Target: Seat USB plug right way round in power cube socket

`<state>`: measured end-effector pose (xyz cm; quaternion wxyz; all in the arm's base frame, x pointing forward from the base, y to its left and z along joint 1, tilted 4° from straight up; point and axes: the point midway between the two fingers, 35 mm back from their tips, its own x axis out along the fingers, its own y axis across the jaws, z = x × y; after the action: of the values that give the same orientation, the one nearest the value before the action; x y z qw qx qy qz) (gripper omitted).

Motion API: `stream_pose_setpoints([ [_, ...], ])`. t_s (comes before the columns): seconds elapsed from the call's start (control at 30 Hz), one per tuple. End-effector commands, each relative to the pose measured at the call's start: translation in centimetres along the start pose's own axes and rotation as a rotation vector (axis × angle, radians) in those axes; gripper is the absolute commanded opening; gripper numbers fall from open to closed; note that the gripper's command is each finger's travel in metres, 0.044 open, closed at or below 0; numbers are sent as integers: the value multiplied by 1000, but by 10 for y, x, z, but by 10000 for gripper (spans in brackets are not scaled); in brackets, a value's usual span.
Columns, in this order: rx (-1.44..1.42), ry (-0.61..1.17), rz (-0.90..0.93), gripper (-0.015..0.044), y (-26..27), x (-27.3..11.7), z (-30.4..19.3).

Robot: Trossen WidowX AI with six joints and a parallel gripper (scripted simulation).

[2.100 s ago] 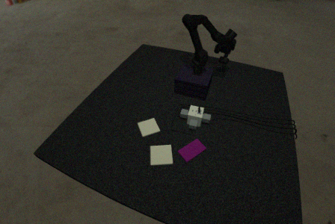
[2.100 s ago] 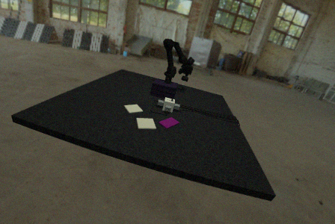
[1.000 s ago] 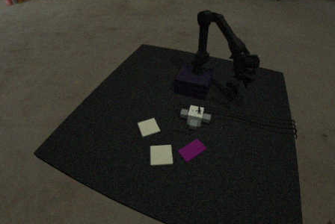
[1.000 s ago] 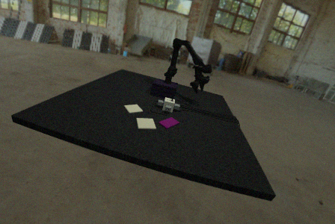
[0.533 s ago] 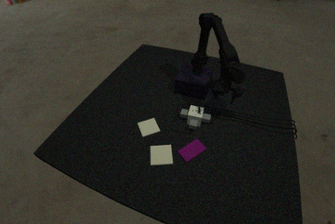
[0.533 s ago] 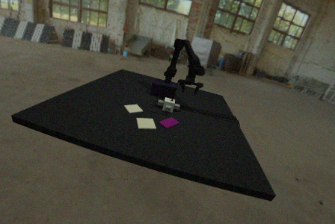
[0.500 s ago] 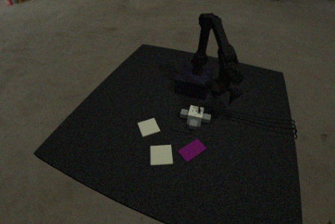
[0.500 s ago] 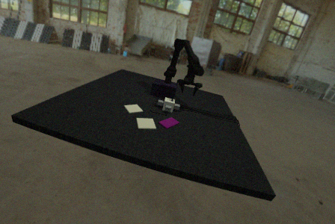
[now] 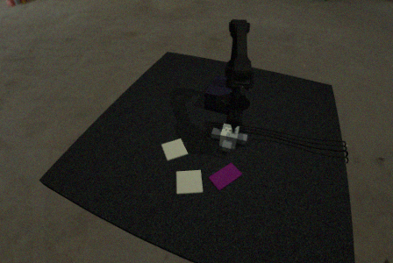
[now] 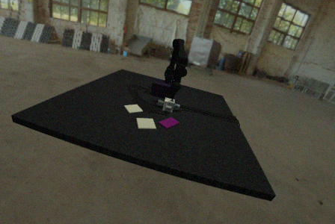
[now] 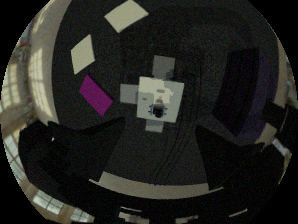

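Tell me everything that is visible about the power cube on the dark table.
The power cube is a small, light grey and white block with short grey stubs sticking out from its sides, so it looks like a cross from above. It sits on the dark table, near the middle, beside three flat tiles. In the wrist view a dark spot marks its white top face; the plug cannot be made out clearly. Thin black cables run from it toward the table edge. The open end effector hangs above it, not touching.

The pale grey, cross-shaped power cube sits on the black table (near its middle), a small black USB plug standing in its top socket.
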<state>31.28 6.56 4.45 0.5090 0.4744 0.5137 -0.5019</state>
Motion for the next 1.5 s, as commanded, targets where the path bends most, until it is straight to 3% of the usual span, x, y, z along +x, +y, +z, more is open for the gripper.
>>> stream_pose_setpoints([
  [0.0, 24, -4, 2, 440, 3, -2, 1],
  [1.23, 24, -4, 2, 440, 3, 28, 1],
  [1.47, 21, 1, 5, 256, 5, 26, 0],
])
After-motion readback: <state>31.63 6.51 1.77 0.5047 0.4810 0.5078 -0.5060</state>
